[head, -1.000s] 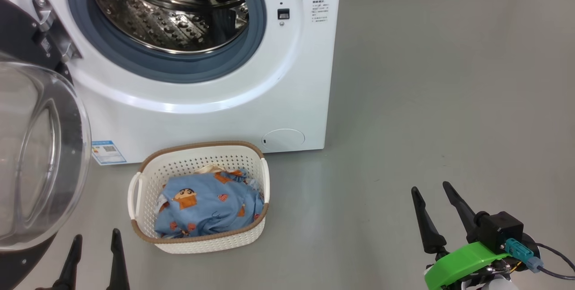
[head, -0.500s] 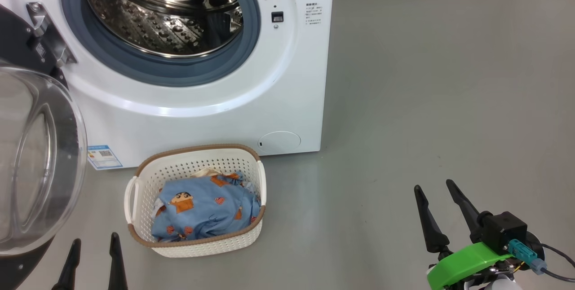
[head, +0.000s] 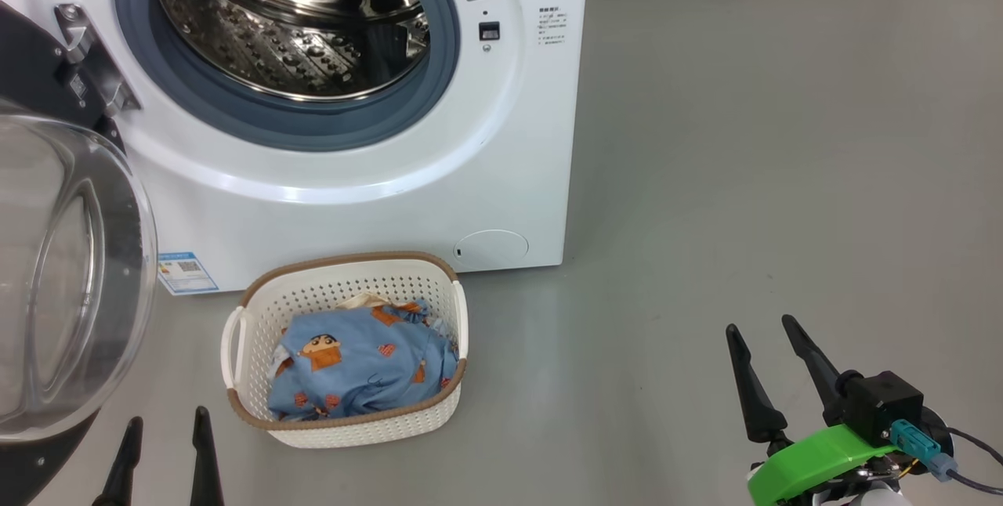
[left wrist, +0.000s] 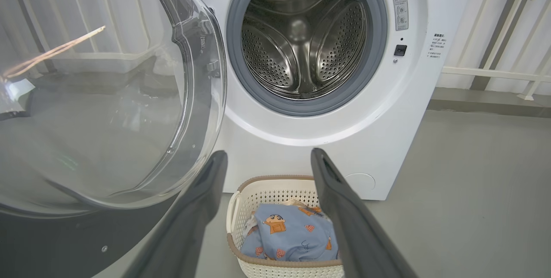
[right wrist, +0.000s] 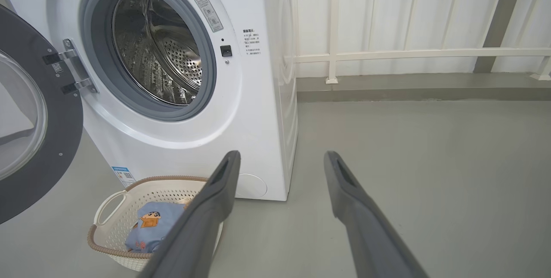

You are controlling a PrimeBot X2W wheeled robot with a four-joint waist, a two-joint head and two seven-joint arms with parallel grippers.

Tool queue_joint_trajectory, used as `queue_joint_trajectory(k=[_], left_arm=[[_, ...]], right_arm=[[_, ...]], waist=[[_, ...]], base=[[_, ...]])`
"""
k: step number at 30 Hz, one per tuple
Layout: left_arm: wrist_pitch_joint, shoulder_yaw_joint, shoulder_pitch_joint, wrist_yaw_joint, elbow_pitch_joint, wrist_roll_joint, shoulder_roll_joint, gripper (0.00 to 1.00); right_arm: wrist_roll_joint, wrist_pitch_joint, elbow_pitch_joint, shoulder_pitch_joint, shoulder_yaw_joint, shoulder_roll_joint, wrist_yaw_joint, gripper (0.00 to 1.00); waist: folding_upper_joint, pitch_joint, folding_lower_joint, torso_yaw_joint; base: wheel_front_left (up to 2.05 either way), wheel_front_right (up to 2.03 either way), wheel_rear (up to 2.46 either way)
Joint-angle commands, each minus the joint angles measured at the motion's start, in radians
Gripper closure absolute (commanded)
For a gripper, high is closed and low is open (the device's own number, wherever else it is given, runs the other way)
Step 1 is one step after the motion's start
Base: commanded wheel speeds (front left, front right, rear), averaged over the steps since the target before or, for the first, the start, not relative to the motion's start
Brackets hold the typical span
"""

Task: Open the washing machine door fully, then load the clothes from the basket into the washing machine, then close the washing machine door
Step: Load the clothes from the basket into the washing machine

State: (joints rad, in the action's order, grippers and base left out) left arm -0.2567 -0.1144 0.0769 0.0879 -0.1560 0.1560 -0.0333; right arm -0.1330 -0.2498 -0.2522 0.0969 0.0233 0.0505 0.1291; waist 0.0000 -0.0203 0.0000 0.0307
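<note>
The white washing machine [head: 517, 138] stands ahead with its steel drum [head: 290, 20] exposed. Its door [head: 70, 271] hangs swung out at the left, glass bowl bulging toward me; it also shows in the left wrist view as the door [left wrist: 107, 97]. On the floor before the machine sits the cream basket [head: 345, 431], holding the light blue cartoon-print clothes [head: 360, 365]. My left gripper [head: 164, 435] is open, low and left of the basket. My right gripper [head: 764, 349] is open over bare floor, well right of the basket [right wrist: 107, 230].
Grey floor [head: 783, 138] stretches to the right of the machine. A white railing and wall [right wrist: 409, 54] stand behind it. A blue label sticker [head: 186, 272] and a small round flap [head: 491, 247] sit low on the machine's front.
The head camera has shifted slightly, moving the whole picture. Both grippers stay open and about where they were; the basket, clothes and door have not moved.
</note>
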Motion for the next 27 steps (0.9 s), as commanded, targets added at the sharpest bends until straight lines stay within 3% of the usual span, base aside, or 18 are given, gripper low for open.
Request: queue_joint_trajectory(k=[1,13,27], left_arm=[[-0.005,-0.03,-0.029,-0.003,0.022,-0.01,-0.017,0.0],[-0.005,-0.036,-0.031,0.009,-0.003,-0.001,-0.017,0.0],[-0.005,-0.05,-0.045,0.008,0.012,-0.001,-0.017,0.0]], right_arm=[[0.003,-0.012,0.026,0.004,-0.02,0.0,0.002,0.0],[-0.005,-0.012,0.016,0.001,-0.022,0.0,0.002,0.0],[-0.013,-0.012,0.004,0.009,-0.019,0.0,0.002,0.0]], waist=[[0.0,-0.001,0.0,0.001],[0.0,-0.001,0.0,0.008],[0.0,-0.013,0.0,0.014]], base=[[0.0,0.0,0.0],[0.38,-0.38,0.0],[1.82,-1.82,0.0]])
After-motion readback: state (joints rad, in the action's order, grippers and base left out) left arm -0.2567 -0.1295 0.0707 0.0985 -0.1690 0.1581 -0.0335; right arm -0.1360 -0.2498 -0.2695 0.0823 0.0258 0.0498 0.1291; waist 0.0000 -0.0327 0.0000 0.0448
